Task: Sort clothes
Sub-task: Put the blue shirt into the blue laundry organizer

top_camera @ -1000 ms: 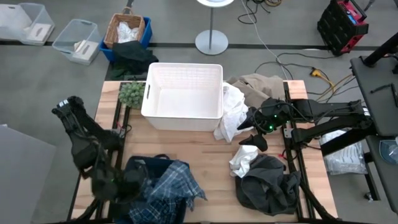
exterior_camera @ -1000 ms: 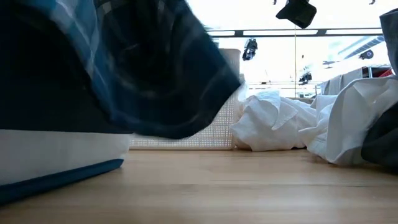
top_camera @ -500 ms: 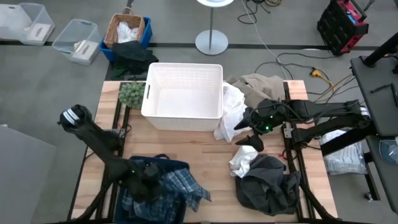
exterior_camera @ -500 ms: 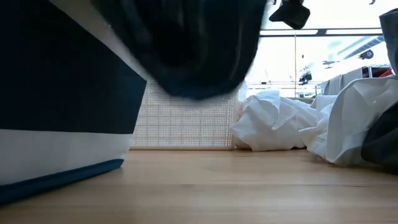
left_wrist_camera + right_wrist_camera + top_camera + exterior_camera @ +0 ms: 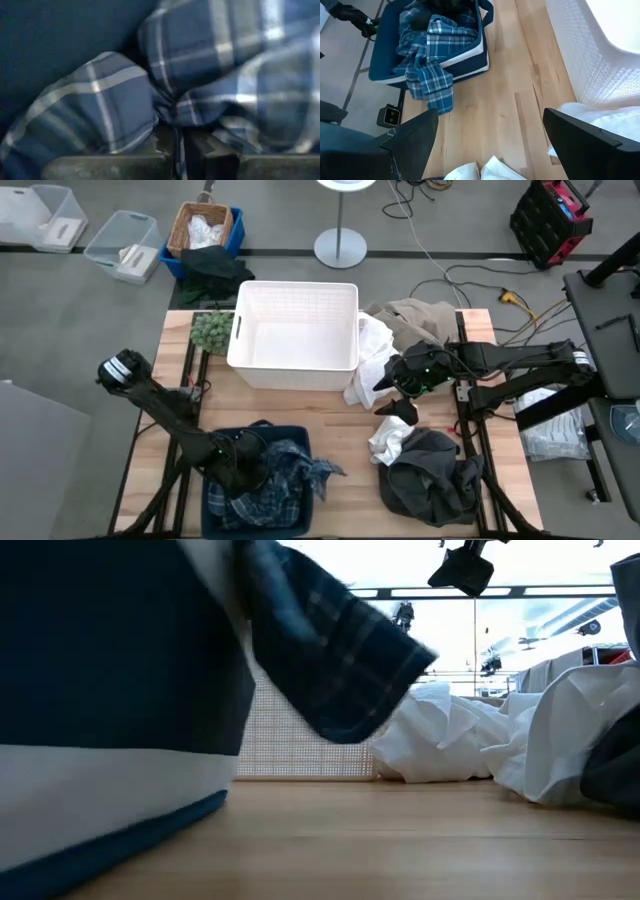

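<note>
The blue-white plaid shirt [image 5: 285, 480] lies bunched in a navy bin [image 5: 212, 515] at the table's near left. One end of it [image 5: 328, 470] hangs over the bin's right rim. My left gripper [image 5: 243, 470] is down in the bin, shut on the shirt [image 5: 115, 100]. My right gripper [image 5: 392, 393] hovers open and empty over the table's middle right, beside a white cloth [image 5: 372, 360] that leans on the white basket [image 5: 295, 292]. Another white piece [image 5: 392, 435] rests on the dark grey garment [image 5: 432, 475]. The beige garment [image 5: 415, 315] lies at the far right. My left gripper pinches a fold of the plaid shirt [image 5: 178, 131] between its two nearly closed fingers. The cloth bulges out beyond the fingers on both sides. The shirt rests in the bin, slack.
A green fuzzy lump [image 5: 211, 330] sits at the basket's left. Bare wood [image 5: 330, 415] lies between the bin, the basket and the right-hand clothes. On the floor beyond the far edge are a wicker basket [image 5: 203, 228] and clear tubs [image 5: 122, 245].
My left gripper has gone toward the table's right edge and down into the navy bin, carrying the plaid shirt. The shirt, spread over the bin's front before, is now bunched inside it with one end over the right rim. My right gripper has drifted slightly toward the left.
</note>
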`<state>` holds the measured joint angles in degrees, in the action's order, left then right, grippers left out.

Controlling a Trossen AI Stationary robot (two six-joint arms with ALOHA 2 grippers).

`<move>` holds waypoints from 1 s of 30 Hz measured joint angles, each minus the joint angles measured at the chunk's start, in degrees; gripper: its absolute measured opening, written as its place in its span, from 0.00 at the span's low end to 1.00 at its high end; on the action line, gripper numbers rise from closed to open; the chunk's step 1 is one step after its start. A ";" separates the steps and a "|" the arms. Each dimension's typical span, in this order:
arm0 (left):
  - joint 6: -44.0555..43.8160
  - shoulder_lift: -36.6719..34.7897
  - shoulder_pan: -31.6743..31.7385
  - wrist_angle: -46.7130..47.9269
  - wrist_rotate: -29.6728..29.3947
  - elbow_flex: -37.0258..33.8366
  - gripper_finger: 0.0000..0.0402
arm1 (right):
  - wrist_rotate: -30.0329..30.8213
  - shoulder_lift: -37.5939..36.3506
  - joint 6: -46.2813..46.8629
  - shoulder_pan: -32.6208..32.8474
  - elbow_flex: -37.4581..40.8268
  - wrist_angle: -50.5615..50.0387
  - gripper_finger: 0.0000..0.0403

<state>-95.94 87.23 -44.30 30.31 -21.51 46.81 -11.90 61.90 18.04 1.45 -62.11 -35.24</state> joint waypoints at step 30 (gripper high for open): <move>42.74 15.04 5.97 21.18 -13.55 46.83 0.09 | -11.70 -1.27 -1.53 0.02 0.00 -0.02 0.88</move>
<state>-53.20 102.28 -38.33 51.49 -35.06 93.64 -23.60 60.63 16.51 1.48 -62.11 -35.27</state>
